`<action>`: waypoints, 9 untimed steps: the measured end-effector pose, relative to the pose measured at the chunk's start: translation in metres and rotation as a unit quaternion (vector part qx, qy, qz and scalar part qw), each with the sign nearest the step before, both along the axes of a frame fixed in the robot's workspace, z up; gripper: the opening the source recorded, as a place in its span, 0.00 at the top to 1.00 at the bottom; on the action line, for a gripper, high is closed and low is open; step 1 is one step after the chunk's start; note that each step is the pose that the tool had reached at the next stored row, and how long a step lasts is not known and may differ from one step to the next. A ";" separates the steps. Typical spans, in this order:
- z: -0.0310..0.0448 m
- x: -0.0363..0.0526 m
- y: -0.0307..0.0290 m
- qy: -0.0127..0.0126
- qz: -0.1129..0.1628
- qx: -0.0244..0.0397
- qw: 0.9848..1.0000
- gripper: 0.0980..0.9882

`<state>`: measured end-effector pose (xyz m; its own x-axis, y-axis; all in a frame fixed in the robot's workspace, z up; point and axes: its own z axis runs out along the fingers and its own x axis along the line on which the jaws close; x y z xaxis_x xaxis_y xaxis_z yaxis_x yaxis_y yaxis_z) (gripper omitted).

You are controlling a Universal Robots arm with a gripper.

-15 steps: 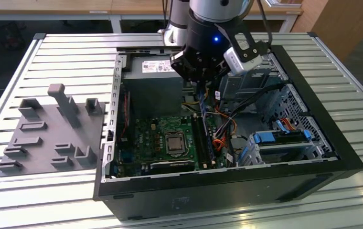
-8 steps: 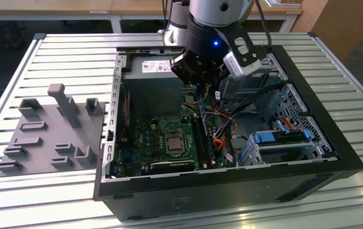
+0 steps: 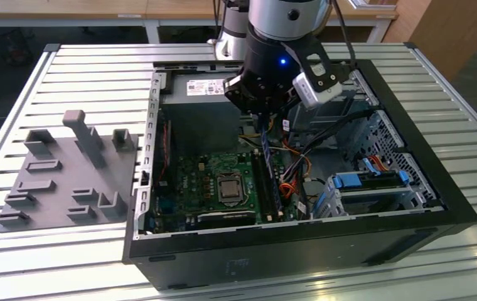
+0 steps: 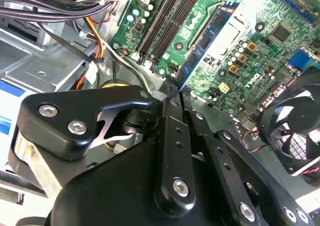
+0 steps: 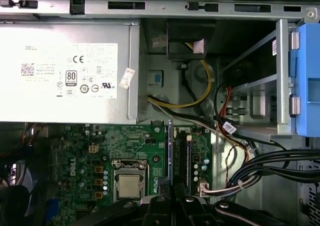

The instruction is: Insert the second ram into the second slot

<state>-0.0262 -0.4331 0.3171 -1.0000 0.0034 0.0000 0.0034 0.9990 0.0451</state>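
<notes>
The gripper [image 3: 263, 114] is clamped on the second ram [image 4: 206, 40], a thin blue stick held on edge inside the open computer case [image 3: 305, 248]. The stick hangs over the motherboard [image 3: 196, 182], near the long memory slots [image 4: 165, 21] and roughly parallel to them. Pick-up appears done. Seating is left, since the stick seems to sit above the slots, not in one.

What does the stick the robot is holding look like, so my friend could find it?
Find the open black computer case and the green circuit board on its floor. Over the long black slots there, the black gripper pinches a thin, long blue stick with dark chips. The slots are black and fixed down; this is blue and held.
</notes>
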 end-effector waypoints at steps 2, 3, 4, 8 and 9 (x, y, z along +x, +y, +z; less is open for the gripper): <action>-0.0022 0.0000 -0.0001 0.000 0.000 0.000 1.000 0.96; -0.0031 0.0000 -0.0001 0.000 0.000 0.000 1.000 0.96; -0.0039 0.0000 -0.0002 0.000 0.000 0.000 1.000 0.96; -0.0063 0.0000 -0.0012 0.000 0.000 0.000 1.000 0.96; -0.0070 0.0000 -0.0014 0.000 0.000 0.000 1.000 0.96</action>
<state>-0.0262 -0.4346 0.3102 -1.0000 0.0035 0.0000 0.0035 0.9990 0.0451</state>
